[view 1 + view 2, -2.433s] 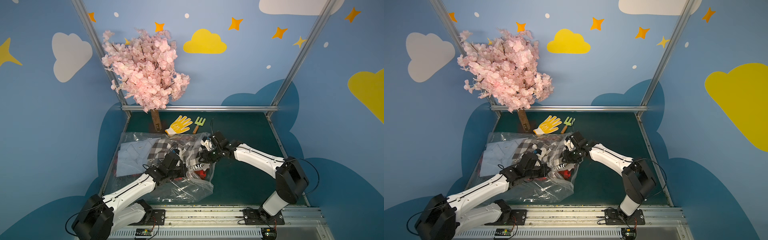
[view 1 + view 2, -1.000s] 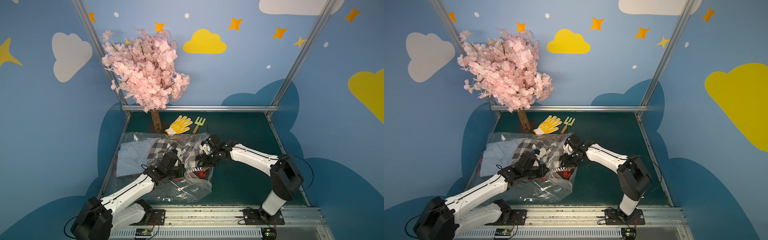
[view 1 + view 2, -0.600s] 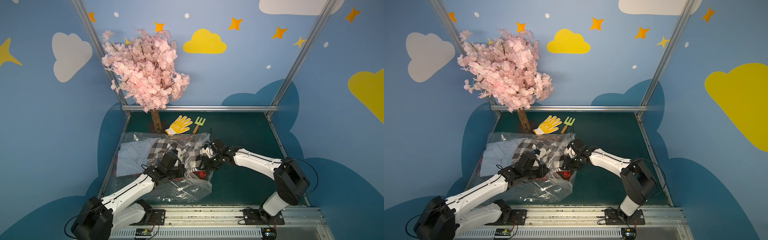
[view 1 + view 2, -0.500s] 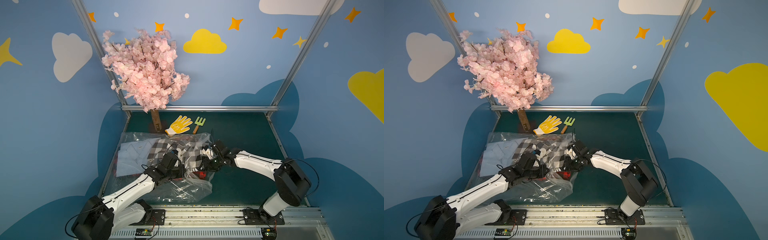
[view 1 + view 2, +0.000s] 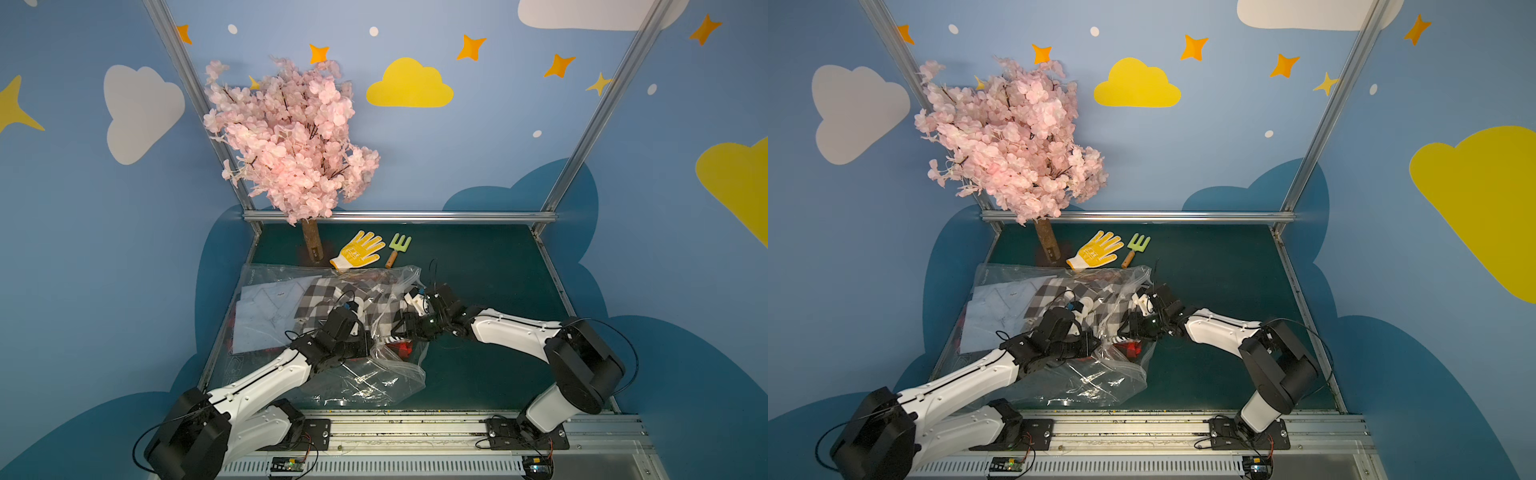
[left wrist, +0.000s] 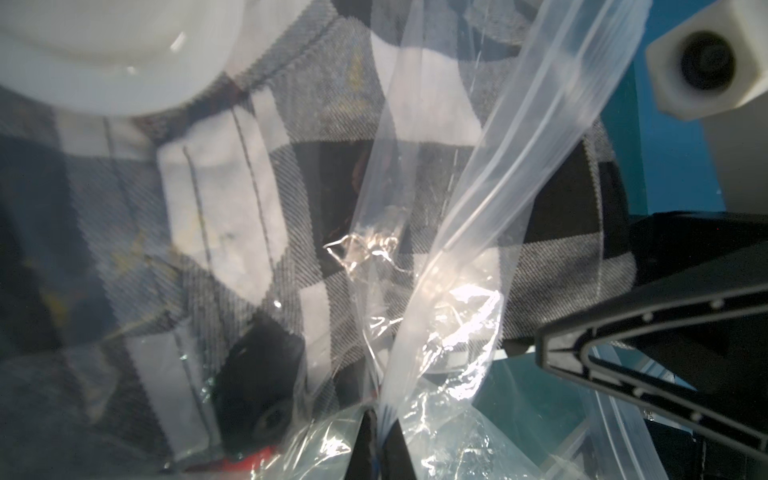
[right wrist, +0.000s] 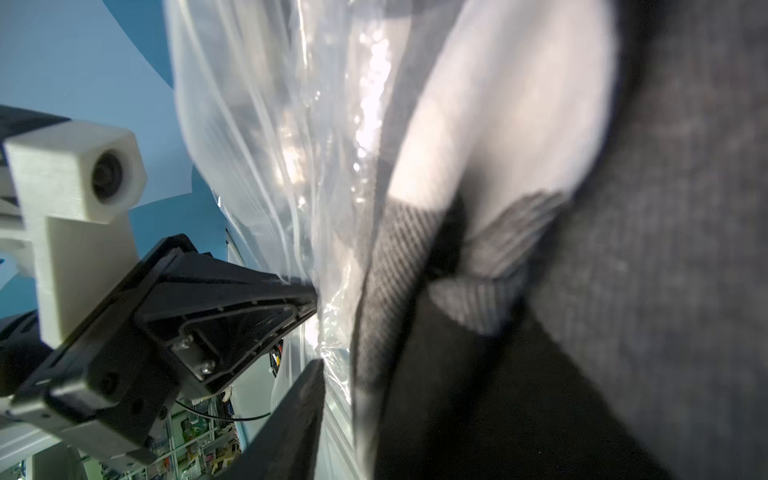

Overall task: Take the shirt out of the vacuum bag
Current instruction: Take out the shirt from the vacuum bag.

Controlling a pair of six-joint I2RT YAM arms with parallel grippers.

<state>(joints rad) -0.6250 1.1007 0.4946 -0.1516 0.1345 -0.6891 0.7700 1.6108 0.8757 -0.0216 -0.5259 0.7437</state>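
While the checked shirt (image 5: 322,297) lies inside the vacuum bag (image 5: 370,384), as both top views show it, no part of the task is finished. At the bag's left end a pale folded garment (image 5: 270,307) sits beside the shirt, also under the plastic. Right of that, the left gripper (image 6: 376,424) is pinched together on a fold of the bag's upper film by its right-hand mouth. Further right, the right gripper (image 5: 405,328) reaches into that opening, against the shirt's edge. Whether its jaws have cloth between them I cannot tell, as fabric hides one finger. By my reading, what is left is to seize the shirt and draw it rightward, clear of the plastic.
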